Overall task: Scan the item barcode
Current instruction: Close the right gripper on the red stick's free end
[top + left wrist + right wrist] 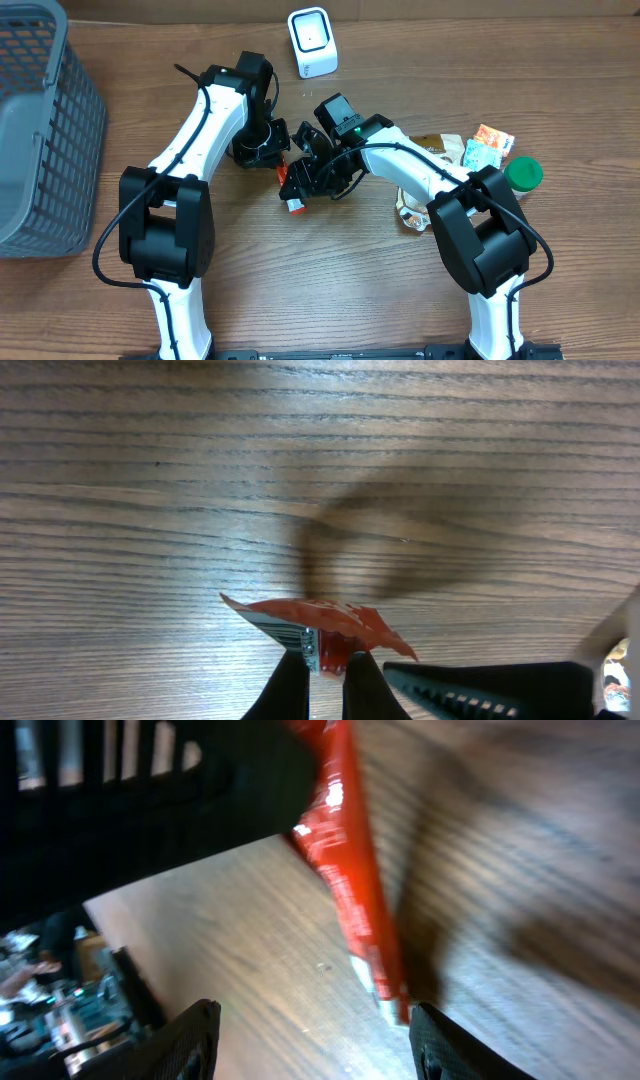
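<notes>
**A:** Where's the red pack [325, 623] rn?

**B:** We see it in the left hand [325, 665]. The two fingers are pinched on one edge of it (tight, no gap we can see).

**A:** And the right hand [312, 1012]?

**B:** Wide. Its fingers [195, 1040] stand far apart. In the right wrist view the low end of the pack hangs btwn them. We can't tell if they touch it.

**A:** Is the pack lying on the surface [330, 300]?

**B:** We think it's up off it. In the left wrist view a dark shadow lies on the wood behind it. The pack is tilted, w/ one pointy corner sticking out to the side.

**A:** Any stripes on it?

**B:** Yes, we see black and white stripes [283, 630] on the pack, just beside the left fingers.

**A:** Where's the scanner [312, 42]?

**B:** At the far edge of the surface. It's white and stands upright. From above, both hands meet in the middle, near the scanner but apart from it.

**A:** Other stuff?

**B:** A grey basket [40, 130] sits at the left edge. By the right arm we see a green lid [522, 174] and some small packs [488, 147], well apart from the red one.
</notes>
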